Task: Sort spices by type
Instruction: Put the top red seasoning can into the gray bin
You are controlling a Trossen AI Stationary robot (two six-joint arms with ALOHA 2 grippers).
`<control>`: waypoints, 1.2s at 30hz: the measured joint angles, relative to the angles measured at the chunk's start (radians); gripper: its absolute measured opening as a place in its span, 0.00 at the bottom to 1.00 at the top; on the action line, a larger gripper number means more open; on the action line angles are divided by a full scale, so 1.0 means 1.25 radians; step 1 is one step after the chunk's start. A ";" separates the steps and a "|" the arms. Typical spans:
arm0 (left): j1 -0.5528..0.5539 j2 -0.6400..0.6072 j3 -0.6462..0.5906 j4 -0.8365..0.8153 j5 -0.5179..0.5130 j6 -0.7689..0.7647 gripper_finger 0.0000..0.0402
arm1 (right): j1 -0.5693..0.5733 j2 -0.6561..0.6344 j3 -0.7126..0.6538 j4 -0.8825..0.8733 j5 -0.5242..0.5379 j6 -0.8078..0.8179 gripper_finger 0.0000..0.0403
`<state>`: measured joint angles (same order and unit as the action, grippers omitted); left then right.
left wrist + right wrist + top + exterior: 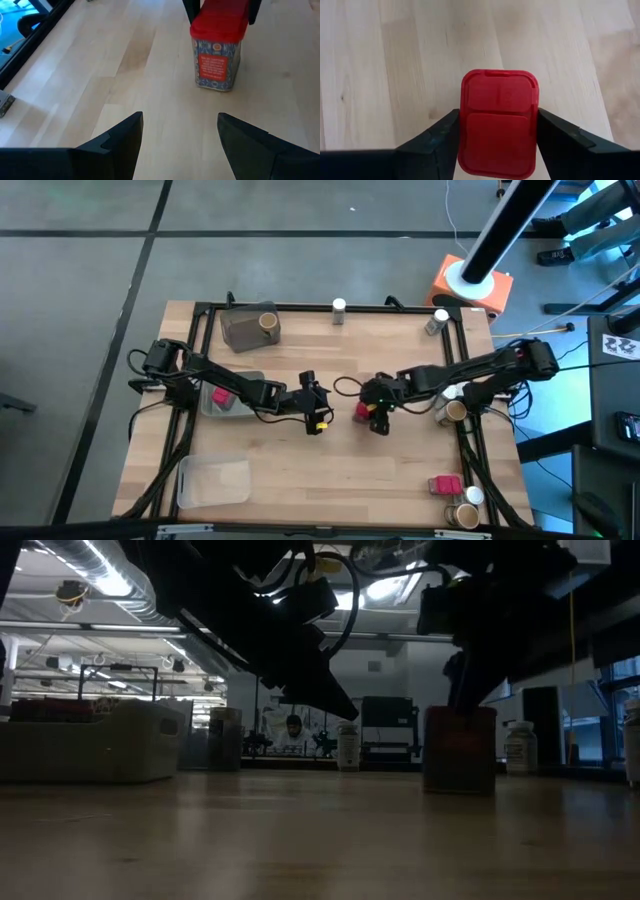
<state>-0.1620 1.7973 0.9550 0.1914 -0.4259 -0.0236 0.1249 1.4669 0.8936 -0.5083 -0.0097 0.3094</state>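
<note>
Red-lidded boxy packets, three: one [498,125] upright at table centre, pinched at its lid between the right gripper [376,418] fingers; one [221,396] in the grey tray [245,382] at 9 o'clock; one [445,484] lying at 5 o'clock. Tan-topped round jars, three: one [267,322] in the dark tray [238,330] at 11 o'clock, one [455,411] at 3 o'clock, one [466,516] at 5 o'clock. White-capped jars counted, four: [339,309] at 12 o'clock, [438,319] at 1 o'clock, [473,497] at 3 o'clock, at 5 o'clock. Left gripper [316,417], fingers spread and empty, just beside the centre packet.
</note>
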 joint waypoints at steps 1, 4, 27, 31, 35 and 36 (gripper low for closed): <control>-0.002 0.000 0.000 0.000 0.000 -0.002 0.59 | 0.000 0.001 0.002 0.004 0.000 0.000 0.56; -0.007 0.000 0.000 0.002 0.000 -0.008 0.60 | 0.000 0.004 0.003 0.029 -0.001 -0.003 0.60; 0.056 0.027 0.103 0.081 0.270 -0.060 0.80 | 0.106 -0.166 0.005 -0.143 0.170 0.007 0.75; 0.060 0.073 0.151 0.079 0.271 -0.025 0.80 | 0.171 -0.166 -0.002 -0.131 0.239 0.021 0.75; 0.068 0.120 0.183 0.069 0.271 -0.010 0.79 | 0.213 -0.165 -0.053 -0.114 0.275 0.075 0.75; 0.069 0.128 0.187 0.055 0.270 -0.006 0.79 | 0.223 -0.165 -0.066 -0.112 0.283 0.095 0.75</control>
<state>-0.0755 1.9570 1.1882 0.2608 -0.0879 -0.0316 0.4038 1.2605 0.8107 -0.6477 0.3442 0.4275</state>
